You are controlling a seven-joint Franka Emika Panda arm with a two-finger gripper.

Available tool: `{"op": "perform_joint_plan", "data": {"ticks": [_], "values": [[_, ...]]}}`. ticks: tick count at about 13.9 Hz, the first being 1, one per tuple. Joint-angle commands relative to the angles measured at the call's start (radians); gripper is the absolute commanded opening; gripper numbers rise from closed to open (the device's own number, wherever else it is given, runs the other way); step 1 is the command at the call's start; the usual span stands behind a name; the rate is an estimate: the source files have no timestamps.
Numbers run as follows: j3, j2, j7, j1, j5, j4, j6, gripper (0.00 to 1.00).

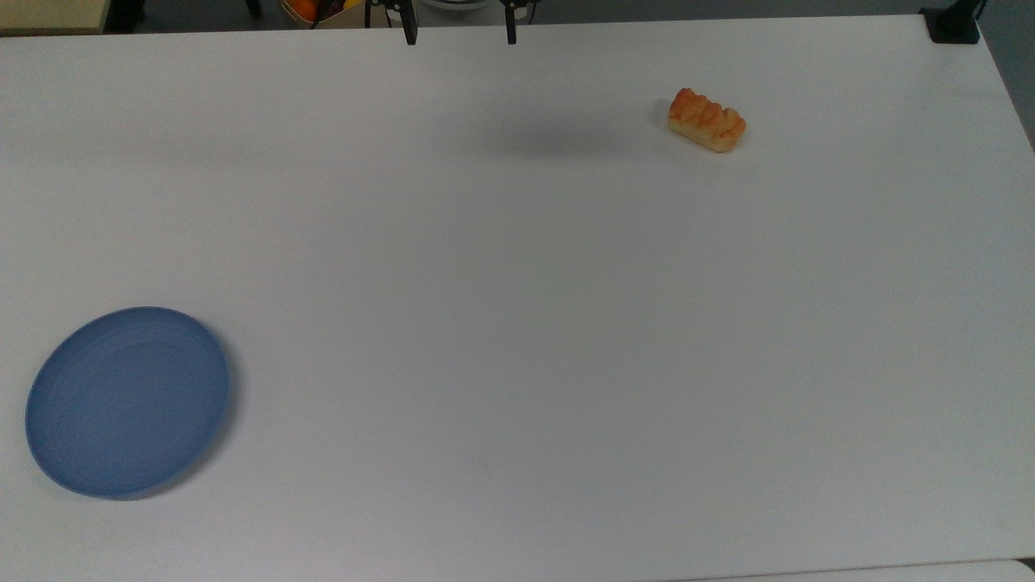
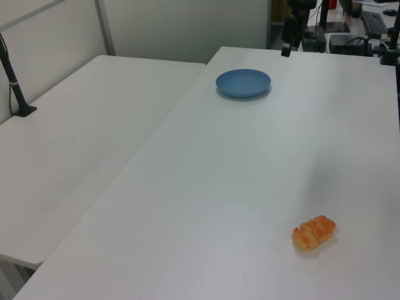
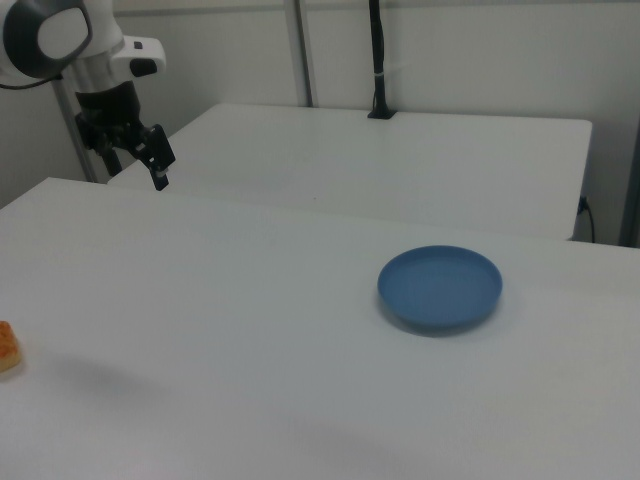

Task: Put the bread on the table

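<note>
The bread (image 1: 706, 120), a small golden-orange ridged bun, lies by itself on the white table (image 1: 517, 323) near the top view's upper right. It also shows in the left view as the bread (image 2: 314, 232) and at the right view's left edge as the bread (image 3: 5, 348). My gripper (image 1: 461, 36) hangs open and empty at the table's far edge, well off to the top view's left of the bun. The gripper (image 3: 137, 160) is raised above the tabletop. In the left view the gripper (image 2: 288, 45) is high beyond the plate.
A round blue plate (image 1: 128, 400) sits bare at the top view's lower left. A black clamp (image 1: 954, 24) stands on the top right corner. A second white table (image 2: 81, 144) adjoins in the left view, with a black post (image 2: 15, 87).
</note>
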Motion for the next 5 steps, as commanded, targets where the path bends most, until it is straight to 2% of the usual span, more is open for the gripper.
{"op": "perform_joint_plan", "data": {"ticks": [1, 5], "values": [[-0.03, -0.077, -0.025, 0.05, 0.018, -0.067, -0.029, 1.0], [-0.03, -0.073, -0.045, 0.052, 0.018, -0.067, -0.03, 1.0]]}}
